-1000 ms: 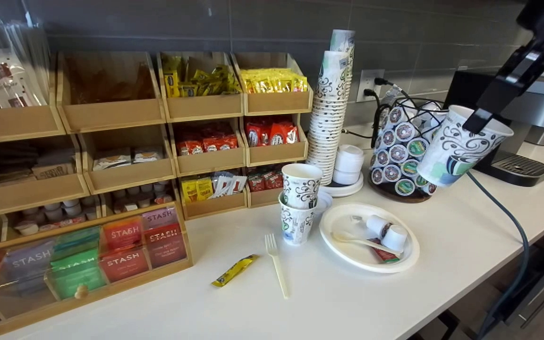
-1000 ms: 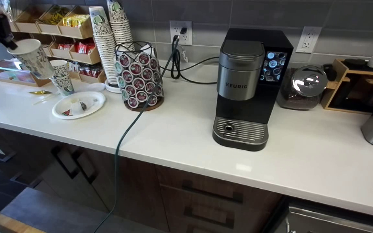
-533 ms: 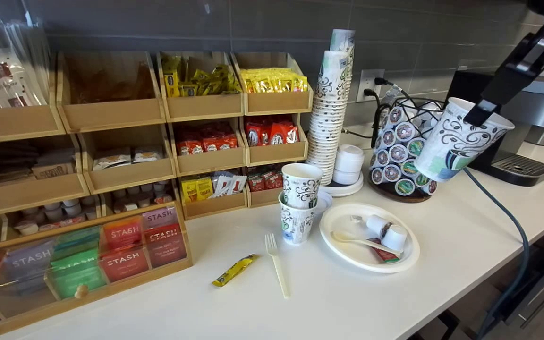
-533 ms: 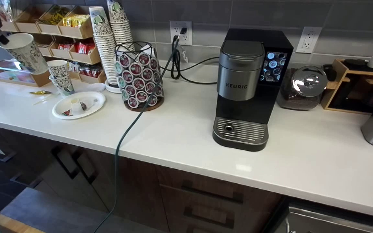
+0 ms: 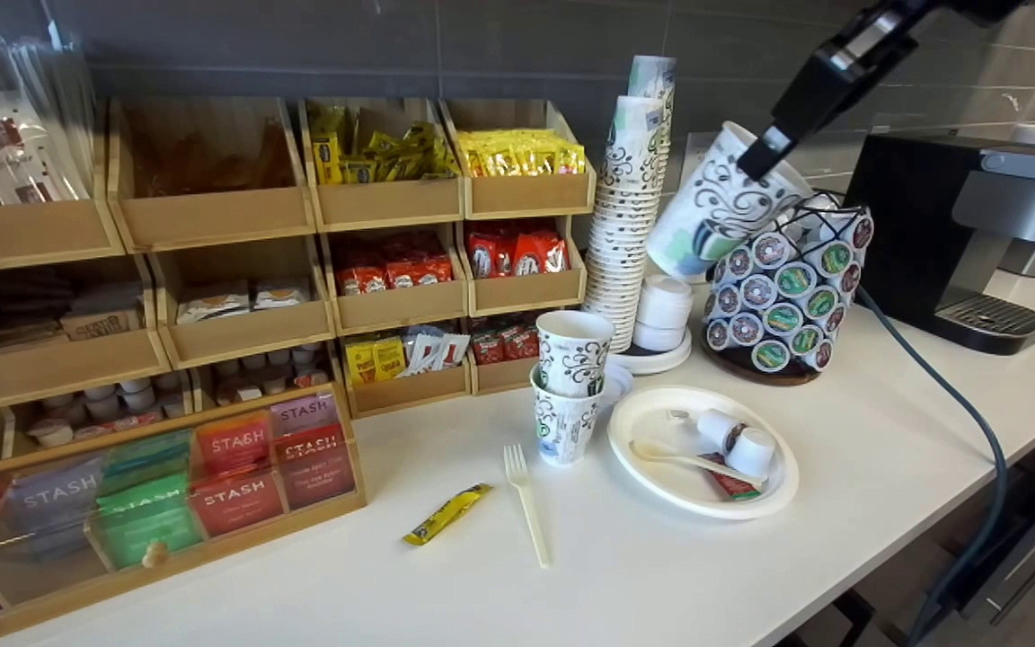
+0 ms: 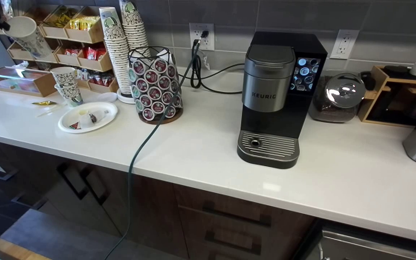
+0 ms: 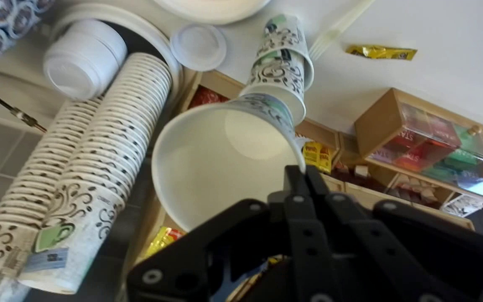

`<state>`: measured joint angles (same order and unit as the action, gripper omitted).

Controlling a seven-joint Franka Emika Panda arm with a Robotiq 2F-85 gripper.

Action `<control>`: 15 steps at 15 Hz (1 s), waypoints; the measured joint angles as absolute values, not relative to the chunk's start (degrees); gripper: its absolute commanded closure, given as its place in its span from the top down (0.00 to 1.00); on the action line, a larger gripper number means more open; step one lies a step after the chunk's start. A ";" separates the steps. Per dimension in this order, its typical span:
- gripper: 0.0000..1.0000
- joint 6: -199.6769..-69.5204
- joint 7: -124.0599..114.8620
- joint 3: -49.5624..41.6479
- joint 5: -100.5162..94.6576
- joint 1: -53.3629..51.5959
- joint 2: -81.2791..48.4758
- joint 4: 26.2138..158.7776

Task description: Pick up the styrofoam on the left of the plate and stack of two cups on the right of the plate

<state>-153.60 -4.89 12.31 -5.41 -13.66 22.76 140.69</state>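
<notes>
We judge the carry to be in hand: the pick looks done, the stacking not yet. Our end effector (image 7: 303, 171) pinches the styrofoam cup (image 5: 715, 207) at its rim, and the cup hangs tilted, above the level of the plate (image 5: 652, 481) and apart from it. The stack of 2 cups (image 5: 569, 382) stands just beside the plate. Next, we think, we must bring our cup over that stack, right it and lower it straight in, as a slanted base could topple the pair.
</notes>
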 measured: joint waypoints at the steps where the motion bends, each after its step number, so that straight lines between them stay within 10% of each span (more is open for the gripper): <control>1: 0.01 -154.81 -4.23 12.52 -5.39 -13.89 20.36 139.29; 15: 0.01 -151.52 3.01 12.74 -10.43 -14.26 0.93 125.10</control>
<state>-151.52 3.01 12.74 -10.43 -14.26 0.93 125.10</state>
